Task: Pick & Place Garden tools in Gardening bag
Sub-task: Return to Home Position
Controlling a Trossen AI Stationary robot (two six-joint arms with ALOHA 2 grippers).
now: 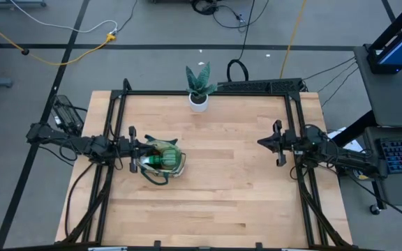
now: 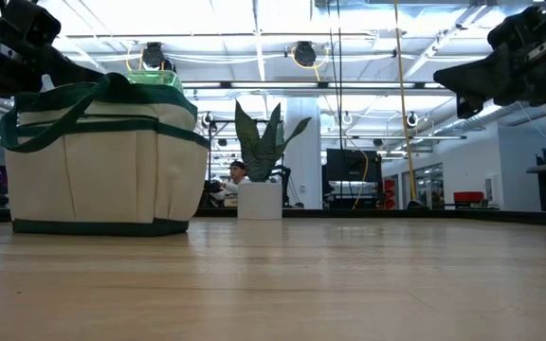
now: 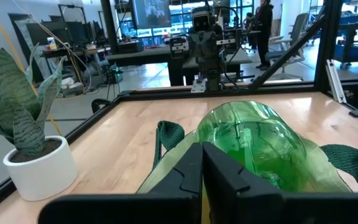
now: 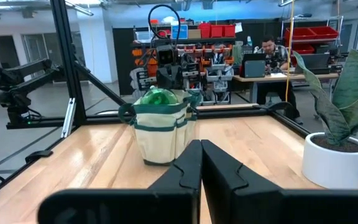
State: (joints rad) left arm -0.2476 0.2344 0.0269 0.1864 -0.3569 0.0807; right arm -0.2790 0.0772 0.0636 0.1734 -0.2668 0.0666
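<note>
On the desk's [image 1: 222, 199] left half, just by the left claw [image 3: 202, 155], pinched together on nothing, stands the cream, green-trimmed gardening bag [image 1: 166, 164] with a clear green bottle [image 1: 160, 156] poking out its top, while the right claw [image 1: 262, 143], likewise closed and empty, hangs well apart.

Inside my gardening bag [image 2: 102, 161], canvas walls hide all the contents from table height except the top of a green plastic bottle [image 2: 154, 78]; seen from above, whatever lies under that bottle is too small and crowded to tell apart. My left gripper [image 1: 142, 148] and right gripper [image 1: 262, 143] are cut off at the low view's upper corners. From my left wrist, my own fingers [image 3: 229, 180] cover much of the bag, and the frame's edge clips the potted plant [image 3: 23, 124]
</note>
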